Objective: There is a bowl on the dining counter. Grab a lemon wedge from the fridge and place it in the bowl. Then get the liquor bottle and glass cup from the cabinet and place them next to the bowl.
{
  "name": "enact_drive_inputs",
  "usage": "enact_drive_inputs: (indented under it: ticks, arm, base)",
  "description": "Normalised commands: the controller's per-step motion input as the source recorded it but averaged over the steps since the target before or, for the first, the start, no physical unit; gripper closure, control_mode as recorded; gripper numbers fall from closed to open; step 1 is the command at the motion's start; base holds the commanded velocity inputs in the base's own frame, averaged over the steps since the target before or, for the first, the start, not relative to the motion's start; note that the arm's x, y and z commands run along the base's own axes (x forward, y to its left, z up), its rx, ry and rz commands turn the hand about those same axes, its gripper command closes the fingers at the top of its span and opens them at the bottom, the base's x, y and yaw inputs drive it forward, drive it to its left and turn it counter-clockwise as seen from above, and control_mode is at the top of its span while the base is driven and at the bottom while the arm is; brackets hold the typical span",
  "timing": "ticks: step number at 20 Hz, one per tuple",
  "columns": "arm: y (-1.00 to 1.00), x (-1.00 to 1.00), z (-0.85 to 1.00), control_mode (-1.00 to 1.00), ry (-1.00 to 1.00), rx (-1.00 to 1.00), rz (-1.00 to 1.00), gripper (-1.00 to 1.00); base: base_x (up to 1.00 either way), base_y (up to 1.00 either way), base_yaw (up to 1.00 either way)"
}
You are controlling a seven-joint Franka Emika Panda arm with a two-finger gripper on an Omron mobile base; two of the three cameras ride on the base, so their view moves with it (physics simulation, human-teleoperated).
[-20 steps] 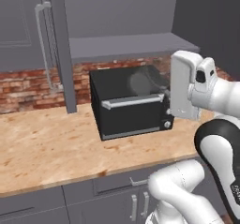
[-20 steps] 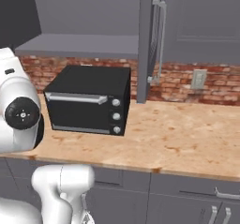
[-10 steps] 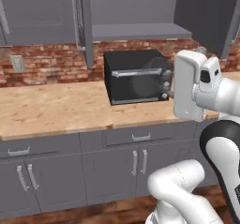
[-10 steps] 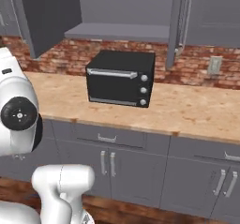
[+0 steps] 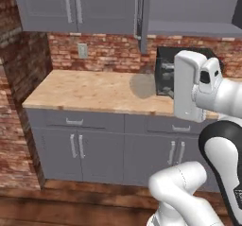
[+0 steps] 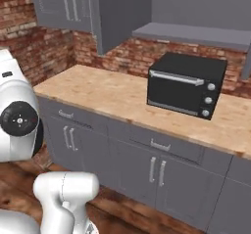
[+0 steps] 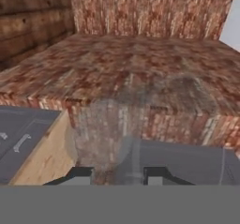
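In the hand view the gripper (image 7: pixel 118 175) is holding the glass cup (image 7: pixel 105 134): its two dark fingertips (image 7: pixel 79 174) are standing partly closed at either side of the cup's base, and the translucent grey wall of the cup is rising between and beyond them, tinting the brick wall (image 7: pixel 150 17) behind it. In the left base view the cup (image 5: pixel 142 85) is showing as a faint grey shape hanging out in front of the white hand, above the tan-topped counter (image 5: pixel 85 90) and apart from its surface. Just beyond the cup a black toaster oven (image 6: pixel 186 83) is sitting on the counter, near the back wall. To the oven's left a wide stretch of counter top is lying open, running to the brick side wall. Below the counter's front edge grey cabinet fronts (image 5: pixel 75 144) are dropping to a wooden floor (image 5: pixel 56 206). Above the oven the cabinet (image 6: pixel 122 12) is standing with its door swung out, its grey inner shelf (image 6: pixel 196 32) showing over the oven. An outlet (image 5: pixel 82 50) is sitting on the back wall.
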Motion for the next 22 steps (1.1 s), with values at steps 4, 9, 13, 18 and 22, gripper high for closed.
enact_drive_inputs:
  ticks: [4,9,13,18,22]
  arm:
    - [0.00,0.00,0.00,1.00,0.00,0.00,0.00,1.00]
    - [0.00,0.00,0.00,1.00,0.00,0.00,0.00,1.00]
    - [0.00,0.00,0.00,1.00,0.00,0.00,0.00,1.00]
    - [0.00,0.00,0.00,1.00,0.00,0.00,0.00,1.00]
    - [0.00,0.00,0.00,1.00,0.00,0.00,0.00,1.00]
  base:
    - [-0.16,0.50,0.54]
    - [-0.11,0.57,0.54]
    - [-0.17,0.70,0.50]
    - [-0.09,0.67,0.50]
    - [0.01,0.48,0.52]
